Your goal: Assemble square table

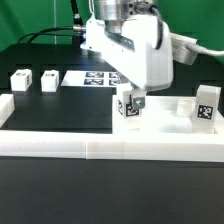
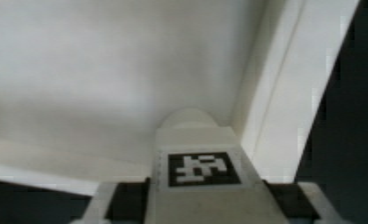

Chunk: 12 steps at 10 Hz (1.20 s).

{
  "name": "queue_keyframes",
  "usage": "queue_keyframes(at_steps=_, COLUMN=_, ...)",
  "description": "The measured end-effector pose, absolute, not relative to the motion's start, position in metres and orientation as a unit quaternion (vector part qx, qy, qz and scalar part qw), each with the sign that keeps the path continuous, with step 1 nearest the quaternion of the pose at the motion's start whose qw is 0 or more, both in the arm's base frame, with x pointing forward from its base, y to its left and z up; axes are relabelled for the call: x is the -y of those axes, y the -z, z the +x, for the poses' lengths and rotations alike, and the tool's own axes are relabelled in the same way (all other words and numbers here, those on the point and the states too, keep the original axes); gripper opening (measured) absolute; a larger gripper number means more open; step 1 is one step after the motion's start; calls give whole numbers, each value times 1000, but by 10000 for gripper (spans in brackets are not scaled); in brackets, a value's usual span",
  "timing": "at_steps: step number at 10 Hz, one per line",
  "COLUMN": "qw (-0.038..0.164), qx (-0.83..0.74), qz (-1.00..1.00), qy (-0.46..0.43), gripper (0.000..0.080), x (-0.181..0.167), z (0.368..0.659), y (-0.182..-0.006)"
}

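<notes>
– On the counter (image 1: 30,55), in the exterior view, what lies there?
– The big white slab (image 1: 70,118) of the square table lies flat, just behind the long border wall (image 1: 110,152). Over its left edge hangs the claw (image 1: 131,102), clenched on one leg (image 1: 129,109). This leg is upright, with its tag towards the camera. Whether it touches the slab, I cannot tell.
– And the other legs?
– Two loose legs (image 1: 20,80) (image 1: 48,79) rest on the dark counter at the exterior view's left, near each other. The marker board (image 1: 92,77) lies just beside them. A fourth leg (image 1: 208,101) stands at the exterior view's right, near the slab's corner.
– What does the wrist view give?
– The tagged leg (image 2: 202,150) sits between the two fingers (image 2: 124,206) of the claw (image 2: 207,198), which hold it by its sides. Under it the white slab (image 2: 110,90) fills most of the picture. Past the slab's edge the dark counter (image 2: 355,110) shows.
</notes>
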<state>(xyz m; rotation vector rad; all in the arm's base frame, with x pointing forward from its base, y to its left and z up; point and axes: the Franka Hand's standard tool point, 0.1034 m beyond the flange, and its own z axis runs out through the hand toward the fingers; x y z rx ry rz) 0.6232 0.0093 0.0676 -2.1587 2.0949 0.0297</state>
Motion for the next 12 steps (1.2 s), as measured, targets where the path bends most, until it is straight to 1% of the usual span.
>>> queue_keyframes(at_steps=2, qw=72, qx=-772, qz=-631, qy=-10, gripper=291, x=-16, z=624, y=-67)
queue_keyframes(at_steps=4, qw=79, qx=-798, qz=-597, qy=-16, gripper=291, x=-15, z=625, y=-67)
queue_keyframes(at_steps=5, qw=80, qx=-814, qz=-575, qy=-19, gripper=367, x=-16, z=625, y=-67)
queue_keyframes(at_steps=6, qw=80, qx=-806, qz=-586, qy=-18, gripper=367, x=-16, z=625, y=-67)
queue_keyframes(at_steps=7, qw=81, qx=-799, qz=-596, qy=-17, gripper=503, x=-16, z=625, y=-67)
queue_keyframes(at_steps=8, qw=81, qx=-782, qz=-618, qy=-15, gripper=503, x=-15, z=624, y=-67)
queue_keyframes(at_steps=9, qw=81, qx=-725, qz=-684, qy=-8, gripper=622, x=-9, z=621, y=-67)
queue_keyframes(at_steps=10, qw=82, qx=-662, qz=-745, qy=-1, gripper=642, x=-8, z=621, y=-68)
queue_keyframes(at_steps=11, qw=82, qx=-612, qz=-786, qy=4, gripper=642, x=-8, z=621, y=-68)
queue_keyframes(at_steps=12, qw=81, qx=-595, qz=-799, qy=6, gripper=648, x=-7, z=621, y=-67)
